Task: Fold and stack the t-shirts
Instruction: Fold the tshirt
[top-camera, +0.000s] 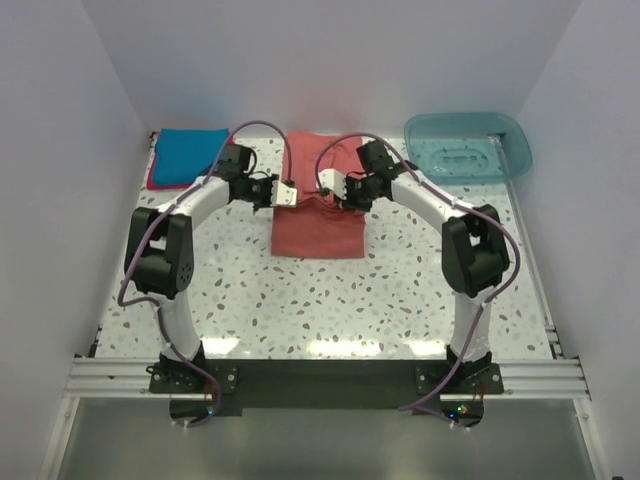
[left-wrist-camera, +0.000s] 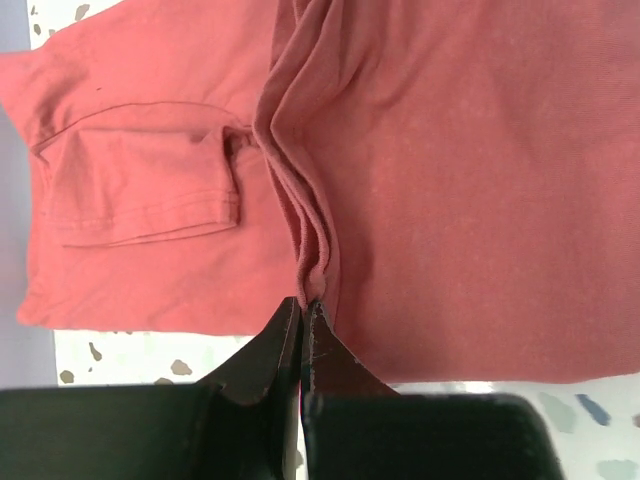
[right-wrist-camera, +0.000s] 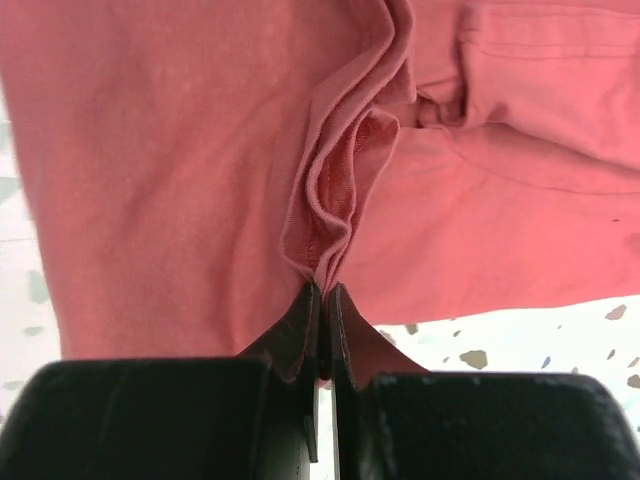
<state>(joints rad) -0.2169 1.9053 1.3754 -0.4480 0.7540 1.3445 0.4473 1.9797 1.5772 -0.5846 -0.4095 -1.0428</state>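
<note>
A salmon-red t-shirt (top-camera: 318, 228) lies on the speckled table (top-camera: 330, 300) at centre back, its long panel reaching toward me. My left gripper (top-camera: 287, 196) is shut on a pinched ridge of its left edge; in the left wrist view, the gripper (left-wrist-camera: 303, 302) clamps bunched cloth of the t-shirt (left-wrist-camera: 470, 180). My right gripper (top-camera: 328, 184) is shut on the right edge, and in its wrist view, the gripper (right-wrist-camera: 324, 288) grips a fold of the same t-shirt (right-wrist-camera: 170, 150). A folded bright blue t-shirt (top-camera: 190, 154) rests on a crimson-pink one (top-camera: 153, 180) at the back left.
A translucent teal plastic tub (top-camera: 468, 146) stands at the back right. White walls close in on the left, back and right. An aluminium rail (top-camera: 320, 375) carries both arm bases at the near edge.
</note>
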